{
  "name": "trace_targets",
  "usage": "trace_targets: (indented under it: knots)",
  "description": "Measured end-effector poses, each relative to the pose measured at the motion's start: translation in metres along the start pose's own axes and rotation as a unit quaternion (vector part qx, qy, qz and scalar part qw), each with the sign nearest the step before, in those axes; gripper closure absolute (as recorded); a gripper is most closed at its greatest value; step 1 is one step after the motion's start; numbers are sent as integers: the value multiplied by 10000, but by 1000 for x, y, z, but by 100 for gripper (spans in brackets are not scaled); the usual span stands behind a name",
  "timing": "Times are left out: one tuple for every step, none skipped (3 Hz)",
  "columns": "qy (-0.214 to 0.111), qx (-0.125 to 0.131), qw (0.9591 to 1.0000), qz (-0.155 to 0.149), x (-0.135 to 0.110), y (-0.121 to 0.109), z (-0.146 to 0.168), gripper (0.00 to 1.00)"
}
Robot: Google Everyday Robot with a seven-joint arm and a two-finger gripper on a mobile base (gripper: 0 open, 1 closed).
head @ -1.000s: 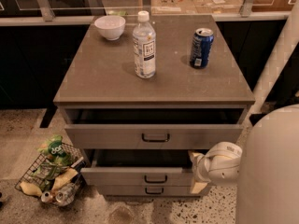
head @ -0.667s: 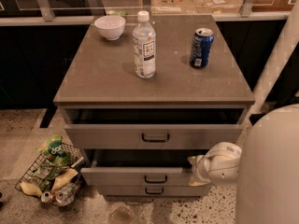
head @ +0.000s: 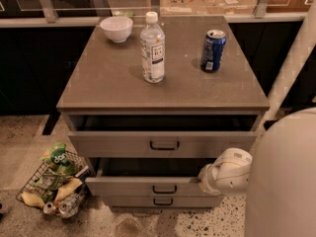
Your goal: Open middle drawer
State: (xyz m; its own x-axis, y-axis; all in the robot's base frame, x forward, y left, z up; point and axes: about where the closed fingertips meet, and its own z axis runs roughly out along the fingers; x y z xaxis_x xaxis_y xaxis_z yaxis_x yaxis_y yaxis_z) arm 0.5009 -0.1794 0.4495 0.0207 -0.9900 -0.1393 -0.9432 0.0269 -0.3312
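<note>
The middle drawer (head: 133, 186) is the shallow grey front with a small black loop handle (head: 164, 188). It stands pulled out, with a dark gap above its front. My gripper (head: 206, 178) is at the end of the white arm, at the right end of that drawer's front and to the right of the handle. Its fingers are hidden behind the white wrist (head: 229, 173). The taller top drawer (head: 118, 144) also stands partly pulled out. The bottom drawer (head: 128, 201) sits just below and further back.
On the cabinet top (head: 108, 78) stand a white bowl (head: 116, 28), a clear water bottle (head: 152, 49) and a blue can (head: 214, 51). A wire basket (head: 57, 184) of trash sits on the floor at the left. My white body (head: 284, 181) fills the lower right.
</note>
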Motion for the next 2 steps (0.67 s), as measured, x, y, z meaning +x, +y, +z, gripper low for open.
trace_targets:
  knots:
    - [437,-212,9988,-64,-4,7,-18,100]
    - [731,-346,9967,-97,-6,9,-32,100]
